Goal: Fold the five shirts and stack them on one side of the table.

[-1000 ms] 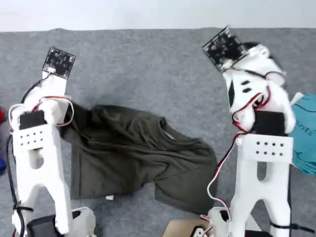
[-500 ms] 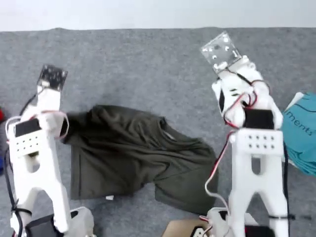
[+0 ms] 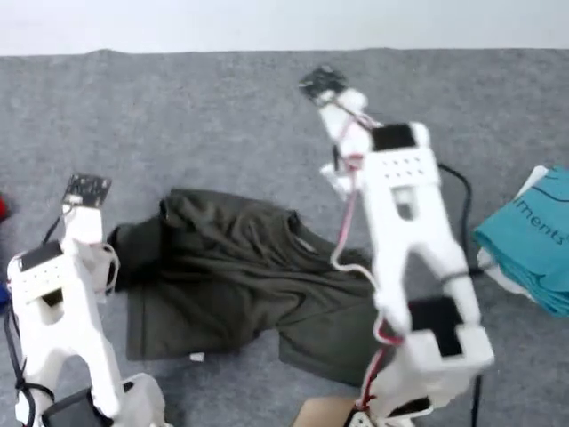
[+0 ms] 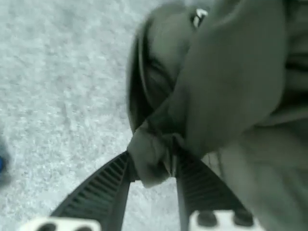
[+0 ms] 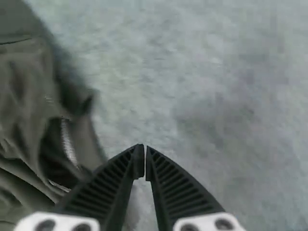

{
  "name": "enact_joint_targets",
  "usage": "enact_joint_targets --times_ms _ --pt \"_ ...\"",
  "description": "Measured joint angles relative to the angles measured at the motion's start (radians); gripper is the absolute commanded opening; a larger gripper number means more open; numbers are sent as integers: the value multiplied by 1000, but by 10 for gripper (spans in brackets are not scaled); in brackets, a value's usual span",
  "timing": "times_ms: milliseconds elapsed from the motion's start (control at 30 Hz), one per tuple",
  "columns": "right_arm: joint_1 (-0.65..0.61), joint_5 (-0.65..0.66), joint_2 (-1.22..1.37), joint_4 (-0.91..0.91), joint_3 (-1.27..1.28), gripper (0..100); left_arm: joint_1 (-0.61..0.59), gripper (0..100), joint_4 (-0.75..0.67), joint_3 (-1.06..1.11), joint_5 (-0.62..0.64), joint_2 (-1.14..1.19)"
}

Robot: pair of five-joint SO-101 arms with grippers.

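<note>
A dark olive shirt [image 3: 240, 276] lies crumpled on the grey mat [image 3: 204, 116], between the two arms. My left gripper [image 4: 153, 161] is opening around a bunched fold at the shirt's [image 4: 231, 82] left edge, and the left arm [image 3: 58, 294] stands over that corner. My right gripper [image 5: 144, 151] is shut with nothing in it, low over bare mat [image 5: 216, 72] just beside the shirt's collar [image 5: 62, 139]. The right arm [image 3: 400, 178] reaches across the shirt's right side. A folded teal shirt [image 3: 529, 236] rests at the right edge.
A red object [image 3: 3, 209] and a blue one [image 3: 3, 295] show at the left edge. A piece of cardboard [image 3: 320, 414] sits at the near edge. Open grey mat stretches behind the olive shirt.
The right arm has swung left from beside the teal shirt to the olive shirt's collar side. The left arm has drawn back toward the near edge, tugging the shirt's left corner.
</note>
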Motion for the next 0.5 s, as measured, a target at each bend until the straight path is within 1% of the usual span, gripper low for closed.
enact_joint_targets --times_ms 67,133,267,333,500 --pt "-38 0 92 29 -112 13 0 119 3 20 15 0" --pt "-80 0 181 37 -216 39 0 119 6 35 43 0" --pt "-170 0 351 28 -413 150 0 119 6 44 64 0" --pt "-212 0 440 11 -505 185 0 119 6 44 71 0" --pt "-298 0 644 -28 -733 193 0 119 6 44 71 0"
